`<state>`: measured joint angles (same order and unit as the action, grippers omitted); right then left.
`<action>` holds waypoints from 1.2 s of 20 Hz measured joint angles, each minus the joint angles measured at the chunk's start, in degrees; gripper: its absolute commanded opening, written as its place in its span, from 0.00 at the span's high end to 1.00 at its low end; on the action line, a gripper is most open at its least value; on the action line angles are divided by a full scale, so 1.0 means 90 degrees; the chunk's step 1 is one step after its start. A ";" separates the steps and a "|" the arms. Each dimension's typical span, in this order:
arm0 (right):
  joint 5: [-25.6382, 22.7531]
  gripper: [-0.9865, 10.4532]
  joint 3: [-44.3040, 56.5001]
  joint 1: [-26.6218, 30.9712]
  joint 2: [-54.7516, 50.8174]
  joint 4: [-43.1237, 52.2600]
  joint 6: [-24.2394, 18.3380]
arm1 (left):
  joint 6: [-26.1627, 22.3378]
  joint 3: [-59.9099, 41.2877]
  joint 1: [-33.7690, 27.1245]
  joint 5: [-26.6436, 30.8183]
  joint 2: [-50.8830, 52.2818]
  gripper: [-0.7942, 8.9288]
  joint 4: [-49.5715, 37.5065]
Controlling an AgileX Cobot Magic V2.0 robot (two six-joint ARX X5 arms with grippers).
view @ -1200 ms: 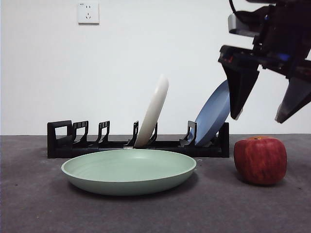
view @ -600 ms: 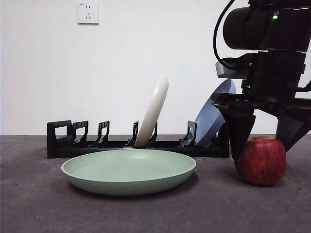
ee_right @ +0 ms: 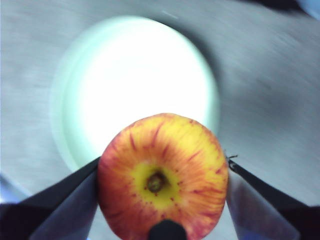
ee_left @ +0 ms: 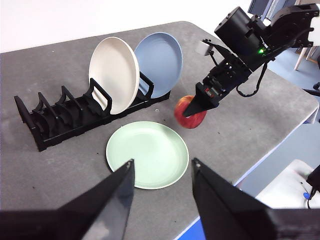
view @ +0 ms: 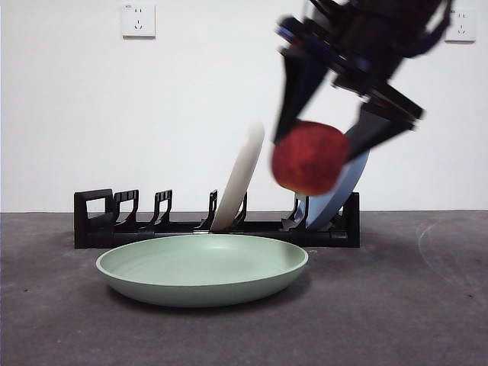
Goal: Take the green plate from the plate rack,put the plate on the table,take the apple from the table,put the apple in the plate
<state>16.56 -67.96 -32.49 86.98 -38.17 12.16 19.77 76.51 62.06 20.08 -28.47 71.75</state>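
My right gripper (view: 324,133) is shut on the red apple (view: 310,158) and holds it in the air, above the right rim of the green plate (view: 202,268). The plate lies flat on the table (view: 396,320) in front of the black plate rack (view: 99,225). In the right wrist view the apple (ee_right: 162,197) sits between my jaws with the plate (ee_right: 135,85) below it. The left wrist view shows the apple (ee_left: 189,111) beside the plate (ee_left: 147,154), and my left gripper (ee_left: 162,175) open and empty, high over the table's front edge.
A cream-white plate (view: 240,175) and a blue plate (view: 335,191) stand upright in the rack. A white wall with a socket (view: 138,20) rises behind. The table's edge (ee_left: 260,165) runs in front of the green plate.
My right gripper came down around the apple on the table, shut on it, and has lifted it up and to the left toward the green plate. The image is motion-blurred.
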 measured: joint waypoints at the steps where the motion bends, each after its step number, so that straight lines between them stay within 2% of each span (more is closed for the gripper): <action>1: 0.0000 0.92 -0.0007 -0.0175 0.0000 0.0170 0.0061 | 0.0007 0.0000 0.0000 0.0005 -0.0012 0.72 0.0000; 3: -0.0085 0.92 -0.0007 -0.0578 0.0002 0.0527 0.0189 | 0.0032 -0.0002 0.0000 0.0049 -0.0051 0.72 0.0002; 6: -0.0729 0.92 -0.0010 -0.1122 0.0039 0.1032 0.0333 | 0.0046 -0.0002 0.0000 0.0066 -0.0083 0.72 0.0000; 8: -0.0971 0.92 -0.0090 -0.1311 0.0182 0.1231 0.0391 | 0.0046 -0.0002 0.0000 0.0083 -0.0095 0.72 0.0000; 14: -0.1348 0.92 -0.0950 -0.1389 0.1207 0.1010 0.0413 | 0.0051 -0.0002 0.0000 0.0083 -0.0158 0.72 0.0002; 17: -0.1370 0.92 -0.1372 -0.1389 0.1705 0.0731 0.0398 | 0.0097 -0.0002 0.0000 0.0083 -0.0158 0.72 0.0002; 24: -0.1661 0.92 -0.1520 -0.1409 0.2344 0.0328 0.0287 | 0.0211 -0.0002 0.0000 0.0083 -0.0158 0.72 0.0119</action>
<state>1.61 -81.65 -45.17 108.07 -35.22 14.74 21.67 76.49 62.06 20.82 -29.89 72.82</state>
